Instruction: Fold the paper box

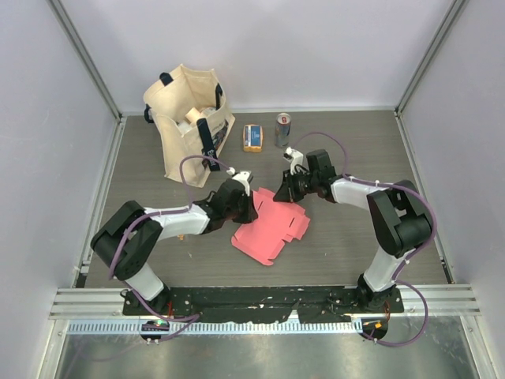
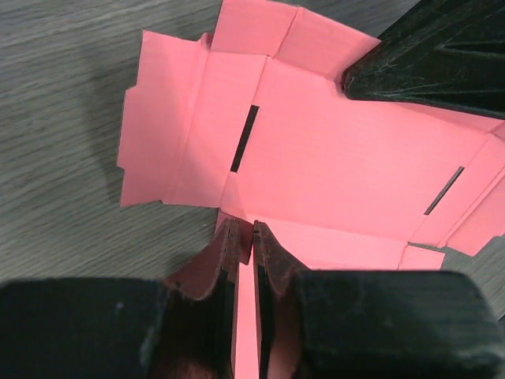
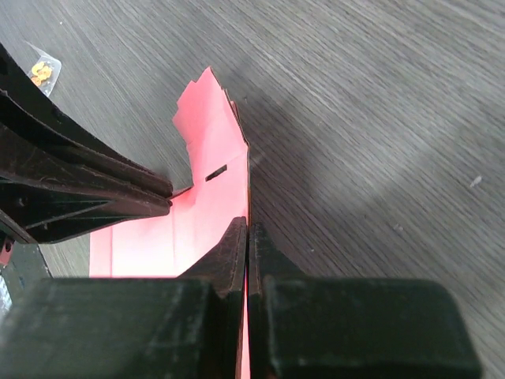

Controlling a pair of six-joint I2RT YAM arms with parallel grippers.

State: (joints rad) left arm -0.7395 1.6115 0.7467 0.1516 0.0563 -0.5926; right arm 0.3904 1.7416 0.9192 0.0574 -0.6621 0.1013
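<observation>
Paper box point(image 1: 272, 225) sits between the two claws as an unfolded pink blank, mostly flat on the counter point(image 1: 355, 150). From the left claw point(image 2: 252, 233) it spreads out ahead. From the right claw point(image 3: 248, 233) it runs ahead and off to that claw's left.

Left claw: jaws nearly together with a strip of pink card between them, so it is pinching the near edge flap. Right claw: jaws pressed together on the card's edge, which stands on edge in the pinch. The tips of the two claws are near each other over the blank.

Progress, as I judge it: early. Creases and two slots show, but no wall is stood up and no tab is tucked. Only the gripped edges look lifted. Left to do: raise the sides, fold the flaps in, lock the tabs.

Surface is grey wood-grain, matte. A beige tote bag point(image 1: 185, 118) lies well beyond the left claw. A small orange-and-blue packet point(image 1: 252, 138) and a can point(image 1: 283, 129) stand beyond the right claw. Plain pale walls point(image 1: 260, 47) close the cell in, with metal frame posts at the corners.
</observation>
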